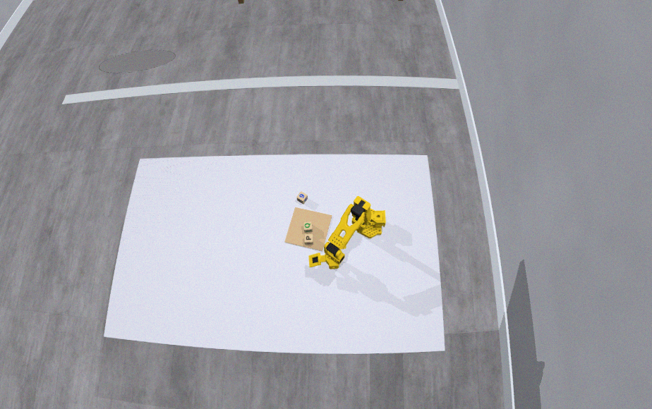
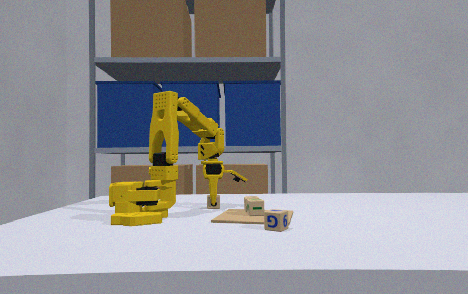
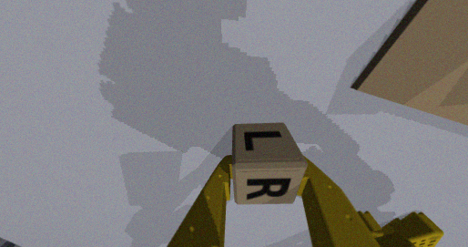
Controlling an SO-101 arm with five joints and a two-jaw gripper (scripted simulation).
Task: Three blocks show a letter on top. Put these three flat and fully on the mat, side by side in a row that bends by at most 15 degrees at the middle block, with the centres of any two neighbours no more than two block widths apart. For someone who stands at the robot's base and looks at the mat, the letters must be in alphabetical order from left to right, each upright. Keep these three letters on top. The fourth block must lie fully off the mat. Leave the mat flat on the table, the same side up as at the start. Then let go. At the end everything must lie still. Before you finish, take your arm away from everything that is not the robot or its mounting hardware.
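My gripper (image 2: 213, 203) (image 3: 268, 166) is shut on the R block (image 2: 218, 205) (image 3: 269, 156), which stands on the table off the mat, with black R on top and L on a side. The mat (image 1: 296, 218) (image 2: 232, 217) (image 3: 428, 51) lies flat. On it the P block (image 1: 308, 237) (image 2: 245, 201) and the green Q block (image 1: 308, 226) (image 2: 256, 208) stand close together; seen from the base, P is left of Q. The fourth block (image 1: 301, 197) (image 2: 276, 220), with a blue 6 or 9 on top, lies off the mat. In the top view the arm hides the R block.
The arm's base (image 1: 372, 228) (image 2: 136, 219) stands on the white table (image 1: 191, 254) (image 2: 374, 237) beside the mat. A mat corner is near the held block in the wrist view. A shelf (image 2: 188, 60) with boxes stands in the background.
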